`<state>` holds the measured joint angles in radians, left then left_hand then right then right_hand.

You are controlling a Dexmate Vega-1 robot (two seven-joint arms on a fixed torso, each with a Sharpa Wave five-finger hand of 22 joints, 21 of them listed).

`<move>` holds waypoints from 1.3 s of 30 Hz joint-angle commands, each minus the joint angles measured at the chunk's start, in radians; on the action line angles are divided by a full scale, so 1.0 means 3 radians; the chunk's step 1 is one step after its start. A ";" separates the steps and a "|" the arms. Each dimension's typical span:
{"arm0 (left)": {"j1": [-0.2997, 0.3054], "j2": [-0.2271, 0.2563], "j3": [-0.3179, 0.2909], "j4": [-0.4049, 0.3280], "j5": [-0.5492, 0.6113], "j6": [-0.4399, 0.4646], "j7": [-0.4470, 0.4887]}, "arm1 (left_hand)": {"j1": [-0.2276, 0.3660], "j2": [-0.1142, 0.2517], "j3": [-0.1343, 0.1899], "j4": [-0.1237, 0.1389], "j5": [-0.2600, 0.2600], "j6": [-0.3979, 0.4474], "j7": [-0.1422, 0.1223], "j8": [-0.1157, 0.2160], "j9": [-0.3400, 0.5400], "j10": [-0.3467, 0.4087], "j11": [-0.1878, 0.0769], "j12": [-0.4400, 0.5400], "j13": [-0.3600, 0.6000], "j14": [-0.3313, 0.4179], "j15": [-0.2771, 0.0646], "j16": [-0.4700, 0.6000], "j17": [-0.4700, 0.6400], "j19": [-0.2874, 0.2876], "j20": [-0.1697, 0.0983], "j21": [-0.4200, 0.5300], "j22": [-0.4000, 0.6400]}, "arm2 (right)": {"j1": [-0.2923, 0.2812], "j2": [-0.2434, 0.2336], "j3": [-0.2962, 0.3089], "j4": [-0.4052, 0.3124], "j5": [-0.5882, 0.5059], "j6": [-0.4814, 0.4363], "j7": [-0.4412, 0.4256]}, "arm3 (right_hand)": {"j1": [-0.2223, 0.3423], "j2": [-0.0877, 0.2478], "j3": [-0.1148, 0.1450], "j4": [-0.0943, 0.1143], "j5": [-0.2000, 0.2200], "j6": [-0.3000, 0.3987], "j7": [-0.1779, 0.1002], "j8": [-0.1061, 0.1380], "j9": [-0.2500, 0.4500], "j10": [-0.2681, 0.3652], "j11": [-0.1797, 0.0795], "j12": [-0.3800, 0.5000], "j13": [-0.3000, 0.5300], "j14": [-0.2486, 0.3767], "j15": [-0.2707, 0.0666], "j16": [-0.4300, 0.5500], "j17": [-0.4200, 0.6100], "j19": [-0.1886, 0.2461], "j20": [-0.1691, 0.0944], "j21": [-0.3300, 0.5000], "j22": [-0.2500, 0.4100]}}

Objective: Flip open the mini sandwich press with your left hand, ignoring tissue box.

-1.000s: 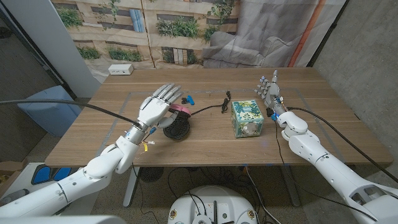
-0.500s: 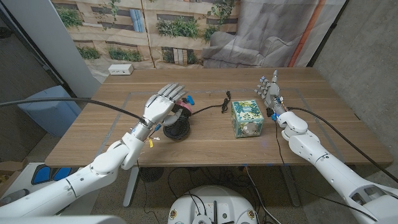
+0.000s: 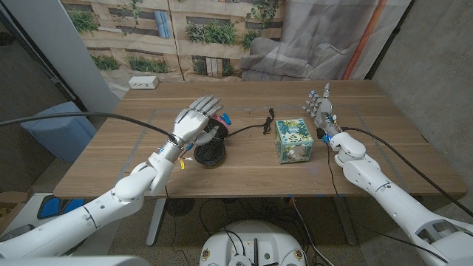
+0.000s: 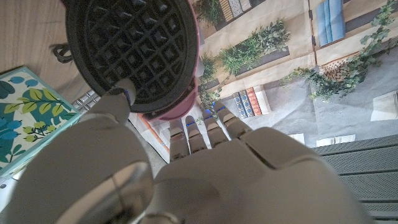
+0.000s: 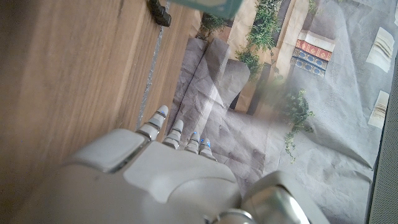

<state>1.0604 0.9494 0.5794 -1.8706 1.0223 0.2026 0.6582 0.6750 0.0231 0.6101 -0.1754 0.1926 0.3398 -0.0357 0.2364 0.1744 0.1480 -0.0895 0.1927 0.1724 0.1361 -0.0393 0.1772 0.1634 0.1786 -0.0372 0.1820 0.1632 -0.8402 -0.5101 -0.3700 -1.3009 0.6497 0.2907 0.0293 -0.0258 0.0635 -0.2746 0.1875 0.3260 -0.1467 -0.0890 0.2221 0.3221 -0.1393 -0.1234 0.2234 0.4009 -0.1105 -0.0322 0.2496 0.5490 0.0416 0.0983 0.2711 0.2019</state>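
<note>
The mini sandwich press stands left of the table's middle with its black base plate (image 3: 209, 154) bared. Its pink lid (image 3: 218, 127) is raised, its black grid plate (image 4: 134, 50) facing my left wrist camera. My left hand (image 3: 196, 118) is up beside the lid with fingers spread. Its thumb (image 4: 121, 93) touches the grid plate's edge, while the fingers (image 4: 205, 127) reach past the pink rim (image 4: 179, 113) without closing on it. My right hand (image 3: 320, 108) stands at the table's right with fingers up and apart, holding nothing.
A green floral tissue box (image 3: 293, 140) stands right of the press, and its corner (image 4: 18, 118) shows in the left wrist view. A black cable (image 3: 255, 125) runs from the press toward the table's middle. A white box (image 3: 143, 83) sits at the far left edge.
My left hand has moved slightly away from me, and the pink lid has swung from tilted over the base to raised. The right hand has not moved.
</note>
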 commanded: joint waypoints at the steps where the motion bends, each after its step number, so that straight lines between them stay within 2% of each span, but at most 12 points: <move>1: -0.0198 -0.0103 0.0106 0.0090 -0.0003 -0.0077 -0.0080 | 0.0009 0.0038 -0.0021 -0.0007 -0.0011 0.0012 0.0009 -0.0013 0.0015 0.0027 0.0005 -0.0008 0.0008 0.0022 -0.0066 0.0005 0.0004 0.0027 -0.0123 0.0015 0.0006 | 0.0000 0.0000 0.0000 -0.0001 0.0000 -0.0003 0.0000 | 0.0010 0.0301 -0.0024 0.0006 0.0015 -0.0026 0.0007 0.0015 0.0014 -0.0012 -0.0005 0.0008 0.0010 -0.0024 -0.0074 0.0006 0.0006 0.0016 0.0017 -0.0016 0.0009; 29: -0.0462 -0.0311 0.0323 0.0380 -0.0037 -0.0205 -0.0129 | 0.0021 0.0065 -0.0055 -0.0004 -0.0011 0.0023 0.0012 -0.0042 0.0016 0.0023 0.0008 -0.0020 0.0008 0.0018 -0.0057 -0.0004 0.0004 0.0021 -0.0122 0.0008 0.0007 | 0.0001 0.0000 0.0000 0.0000 0.0000 -0.0003 0.0000 | 0.0010 0.0301 -0.0024 0.0006 0.0015 -0.0025 0.0004 0.0016 0.0015 -0.0012 -0.0004 0.0008 0.0011 -0.0020 -0.0081 0.0008 0.0006 0.0018 0.0021 -0.0018 0.0009; 39: -0.0461 -0.0314 0.0323 0.0365 -0.0107 -0.0184 -0.0147 | 0.0026 0.0075 -0.0067 -0.0004 -0.0011 0.0032 0.0008 -0.0051 0.0016 0.0021 0.0005 -0.0022 0.0008 0.0016 -0.0059 -0.0005 0.0004 0.0020 -0.0123 0.0007 0.0007 | 0.0002 0.0001 0.0000 0.0002 0.0000 -0.0003 0.0001 | 0.0010 0.0300 -0.0024 0.0006 0.0015 -0.0025 0.0007 0.0016 0.0015 -0.0010 -0.0003 0.0009 0.0011 -0.0020 -0.0083 0.0007 0.0006 0.0020 0.0021 -0.0018 0.0009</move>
<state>0.9504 0.8794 0.6524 -1.7880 1.0079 0.1463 0.6185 0.6789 0.0350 0.5944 -0.1763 0.1927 0.3397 -0.0357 0.2251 0.1745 0.1479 -0.0894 0.1878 0.1725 0.1359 -0.0393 0.1772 0.1634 0.1785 -0.0372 0.1820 0.1632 -0.8399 -0.5099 -0.3700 -1.3008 0.6498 0.2899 0.0293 -0.0258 0.0635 -0.2746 0.1875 0.3260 -0.1467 -0.0891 0.2221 0.3221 -0.1393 -0.1234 0.2234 0.4010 -0.1105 -0.0322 0.2496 0.5490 0.0416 0.0984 0.2661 0.2019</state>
